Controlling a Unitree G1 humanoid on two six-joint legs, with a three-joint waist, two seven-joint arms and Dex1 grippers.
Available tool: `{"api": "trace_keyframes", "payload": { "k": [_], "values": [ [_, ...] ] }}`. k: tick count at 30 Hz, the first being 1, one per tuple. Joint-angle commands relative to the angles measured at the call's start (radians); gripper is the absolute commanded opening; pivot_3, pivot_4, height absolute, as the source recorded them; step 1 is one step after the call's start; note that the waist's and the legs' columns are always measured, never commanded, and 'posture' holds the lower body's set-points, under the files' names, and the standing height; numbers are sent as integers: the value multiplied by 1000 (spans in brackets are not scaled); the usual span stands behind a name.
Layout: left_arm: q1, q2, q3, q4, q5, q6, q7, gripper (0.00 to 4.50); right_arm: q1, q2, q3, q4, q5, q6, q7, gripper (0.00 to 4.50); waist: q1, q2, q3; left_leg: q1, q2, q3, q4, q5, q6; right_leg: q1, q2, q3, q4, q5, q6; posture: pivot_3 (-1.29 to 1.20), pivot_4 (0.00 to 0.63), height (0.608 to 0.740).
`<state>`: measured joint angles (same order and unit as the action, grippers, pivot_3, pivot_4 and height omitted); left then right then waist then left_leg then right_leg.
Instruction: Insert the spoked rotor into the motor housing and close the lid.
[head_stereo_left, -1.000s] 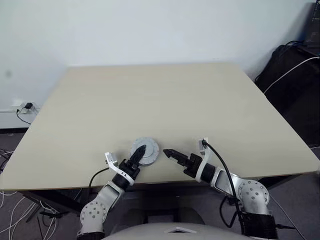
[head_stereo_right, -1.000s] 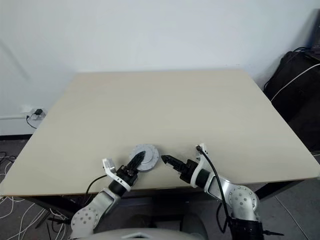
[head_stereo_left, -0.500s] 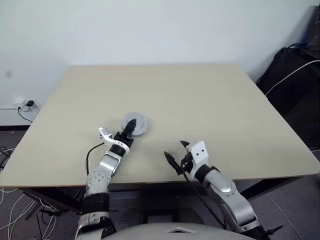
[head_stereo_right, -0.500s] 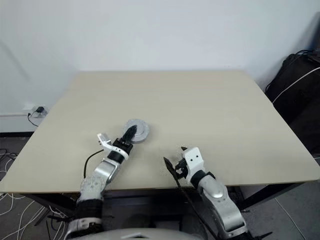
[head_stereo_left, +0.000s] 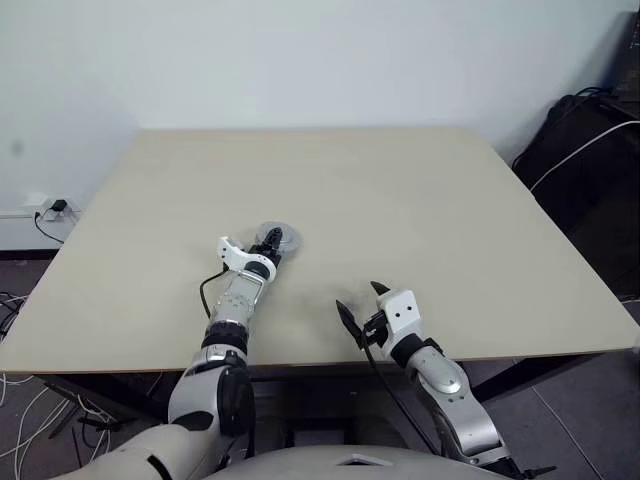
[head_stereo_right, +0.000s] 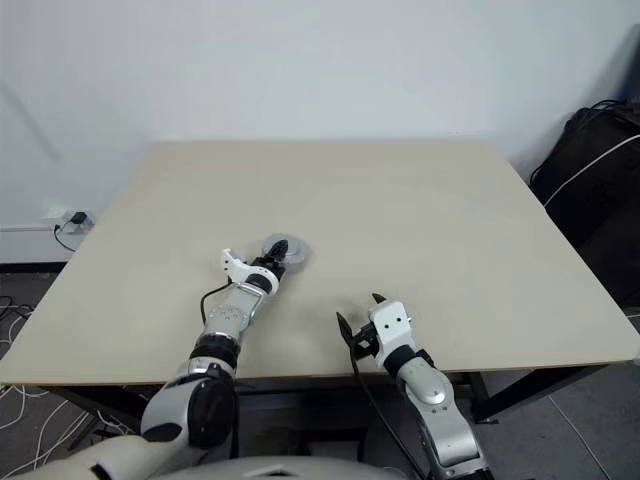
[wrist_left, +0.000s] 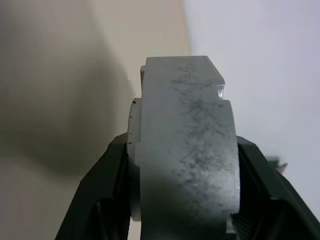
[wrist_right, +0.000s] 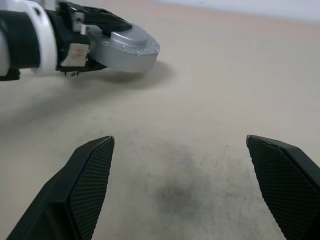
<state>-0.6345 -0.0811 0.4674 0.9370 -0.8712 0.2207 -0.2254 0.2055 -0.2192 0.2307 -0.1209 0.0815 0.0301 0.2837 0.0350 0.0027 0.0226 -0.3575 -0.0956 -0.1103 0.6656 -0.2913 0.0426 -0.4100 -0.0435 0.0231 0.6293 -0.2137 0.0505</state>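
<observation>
My left gripper (head_stereo_left: 271, 243) is shut on a thick round silver-grey disc (wrist_right: 127, 47), held flat and low over the table (head_stereo_left: 420, 200), left of the table's middle. Its smooth upper face reads as the lid (head_stereo_left: 282, 238). In the left wrist view the disc's scuffed rim (wrist_left: 185, 145) sits between my two black fingers (wrist_left: 97, 195). I cannot tell whether it touches the table. The spoked rotor is hidden; the motor housing is the disc's body. My right gripper (head_stereo_left: 358, 298) hangs open and empty near the front edge, to the right of and nearer than the disc.
A black bag (head_stereo_left: 590, 150) with a white cable stands off the table's right side. A wall socket with a plug (head_stereo_left: 50, 212) is at the far left. Bare tabletop (wrist_right: 210, 100) stretches beyond and to the right of the disc.
My left arm has carried the disc away from the front edge towards the table's middle. The right gripper has rolled about its own axis and stayed near the front edge.
</observation>
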Motion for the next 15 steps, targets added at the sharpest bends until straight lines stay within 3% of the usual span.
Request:
{"api": "trace_keyframes", "payload": {
  "k": [1,2,9,15],
  "values": [
    [-96,26,40,77,29,-56,3,2133,-11,9,-13,-17,-8,-21,2,4500,-1,0,0,0,0,0,0,0,0,0,0,0,0,0,0,0,0,740],
    [-110,31,52,105,35,-62,17,2133,-11,10,-14,-17,-9,-20,3,4500,-1,0,0,0,0,0,0,0,0,0,0,0,0,0,0,0,0,740],
    [-139,37,88,176,84,-71,48,4434,-13,11,-13,-26,-5,23,19,4500,-4,-1,-2,0,0,0,0,0,0,0,0,0,1,0,0,0,0,740],
    [-68,39,71,111,124,4,72,4471,-15,21,-16,-30,-11,39,21,4500,-9,-1,-3,3,0,0,1,1,-1,1,0,1,2,2,-1,0,0,740]
  ]
}}
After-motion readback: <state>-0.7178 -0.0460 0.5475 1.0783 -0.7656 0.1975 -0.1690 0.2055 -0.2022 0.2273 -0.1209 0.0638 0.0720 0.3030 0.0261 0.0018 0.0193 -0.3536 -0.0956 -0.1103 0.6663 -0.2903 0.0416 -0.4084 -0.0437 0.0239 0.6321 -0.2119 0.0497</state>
